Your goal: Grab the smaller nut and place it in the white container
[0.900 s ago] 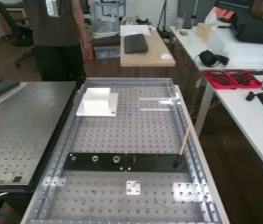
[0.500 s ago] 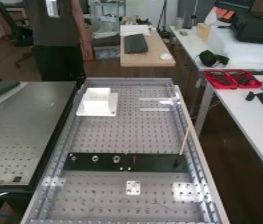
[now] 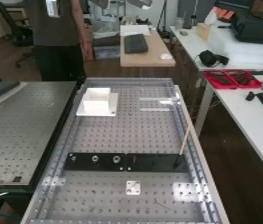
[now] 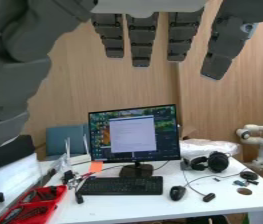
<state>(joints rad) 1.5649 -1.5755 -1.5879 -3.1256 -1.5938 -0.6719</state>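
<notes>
The smaller round metal nut [image 3: 73, 158] stands on the flat black bar [image 3: 106, 166]. The dark grey hand [image 4: 141, 40] is open. Nut likely light, rigid, slightly slippery: pinch opposite outer sides.

Far in the scene, pale parts of the arm [image 3: 140, 3] reach into the high view at its upper edge. The dark grey hand [image 4: 141, 37] has its fingers extended straight and spaced apart, the thumb [image 4: 15, 75] out to one side.

Smaller nut [image 3: 73, 158] on bar [image 3: 105, 167], white container [image 3: 97, 102] beyond
</notes>
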